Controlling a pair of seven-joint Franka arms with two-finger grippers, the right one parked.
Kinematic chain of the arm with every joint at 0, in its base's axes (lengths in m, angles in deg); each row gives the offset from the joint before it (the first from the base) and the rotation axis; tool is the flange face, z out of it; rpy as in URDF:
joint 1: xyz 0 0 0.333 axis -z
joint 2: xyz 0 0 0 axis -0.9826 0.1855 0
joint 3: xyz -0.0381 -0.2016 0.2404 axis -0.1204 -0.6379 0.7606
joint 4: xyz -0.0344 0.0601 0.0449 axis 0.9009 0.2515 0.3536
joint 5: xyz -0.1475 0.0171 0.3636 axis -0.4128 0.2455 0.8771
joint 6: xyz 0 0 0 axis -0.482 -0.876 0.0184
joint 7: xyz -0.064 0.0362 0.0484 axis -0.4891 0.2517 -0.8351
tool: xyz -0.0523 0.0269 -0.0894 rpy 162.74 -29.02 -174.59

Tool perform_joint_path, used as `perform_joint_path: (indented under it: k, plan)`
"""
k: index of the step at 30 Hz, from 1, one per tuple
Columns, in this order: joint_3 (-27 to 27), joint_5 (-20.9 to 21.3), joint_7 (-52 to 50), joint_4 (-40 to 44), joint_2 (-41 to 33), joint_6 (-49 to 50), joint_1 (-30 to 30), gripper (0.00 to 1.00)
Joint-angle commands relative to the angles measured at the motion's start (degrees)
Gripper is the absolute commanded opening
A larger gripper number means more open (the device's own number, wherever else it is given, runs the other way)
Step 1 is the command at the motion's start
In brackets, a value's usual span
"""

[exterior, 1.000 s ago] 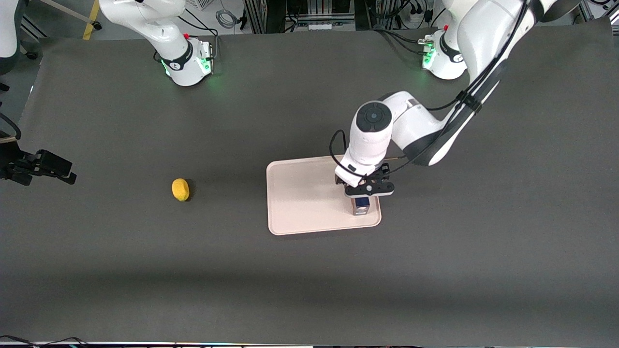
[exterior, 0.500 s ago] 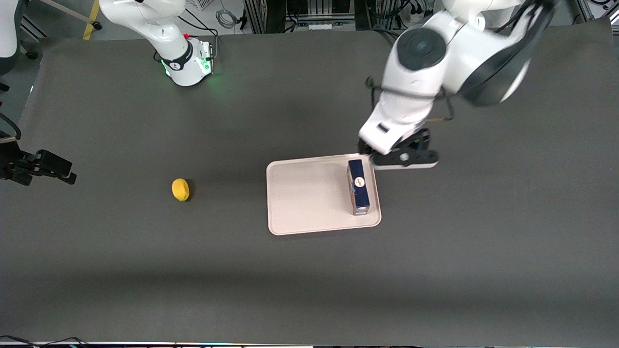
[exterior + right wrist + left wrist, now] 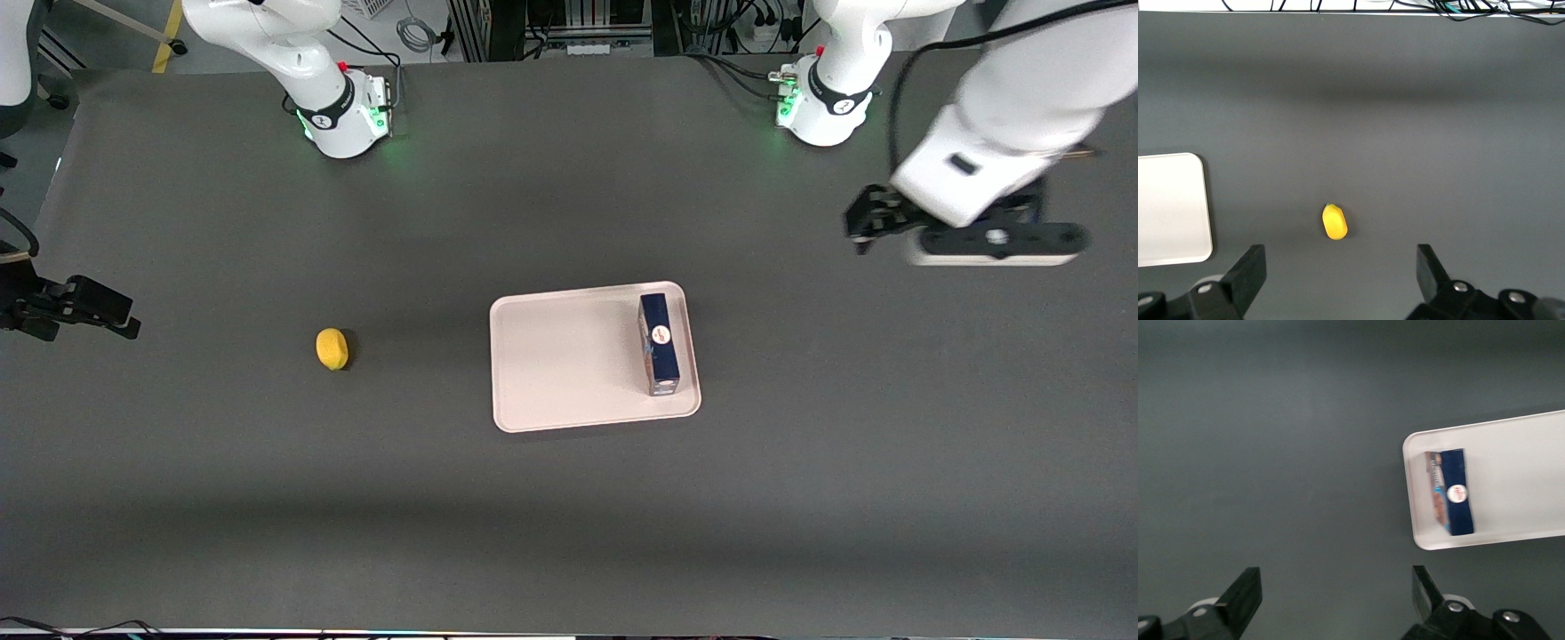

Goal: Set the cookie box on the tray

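Gripper [image 3: 1336, 600] hangs w/ fingers spread, empty, well apart from flat pale pink rectangular tray [image 3: 560, 373], over bare bench. Small navy cookie box [image 3: 659, 344] lies flat on tray by its edge; task looks done.

one cookie box [image 3: 659, 344], one tray [image 3: 560, 373], one yellow lump [image 3: 331, 348]
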Motion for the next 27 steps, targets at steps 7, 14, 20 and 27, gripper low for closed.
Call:
perform_joint_path:
  k: [7,14,20,27]
  plan:
    - [12.44,-1.77,14.05,-11.55,-8.69,-4.13,0.25,1.00]
    - [14.12,-2.12,14.32,-16.32,-11.17,-7.65,0.25,1.00]
    - [14.38,-2.82,13.79,-14.73,-10.02,-7.48,0.25,1.00]
    - [17.63,-9.51,14.23,-14.64,-9.76,-7.48,0.43,1.00]
